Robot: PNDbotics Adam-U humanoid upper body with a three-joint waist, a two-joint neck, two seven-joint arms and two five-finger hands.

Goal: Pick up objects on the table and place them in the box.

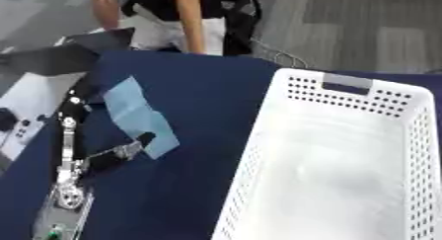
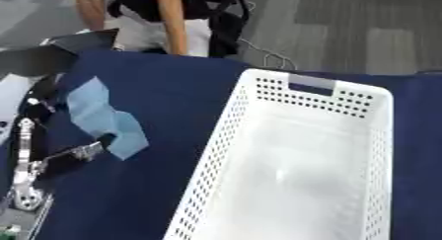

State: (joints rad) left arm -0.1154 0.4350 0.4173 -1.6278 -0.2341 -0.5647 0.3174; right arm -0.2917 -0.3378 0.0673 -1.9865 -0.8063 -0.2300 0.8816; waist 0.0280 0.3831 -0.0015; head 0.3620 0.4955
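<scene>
Dark blue cloth covers the counter (image 1: 194,91). On its right side stands a white perforated box (image 1: 259,150), with nothing inside. A light blue cloth (image 1: 138,116) lies left of it. At the light blue cloth's near corner, the left robot hand (image 1: 129,149) hovers open over its edge.

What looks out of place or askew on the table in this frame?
Nothing is spilled or damaged. The light blue cloth lies crumpled and diagonal on the dark blue table, with the left hand at its lower edge. The white perforated basket sits slightly askew.
</scene>
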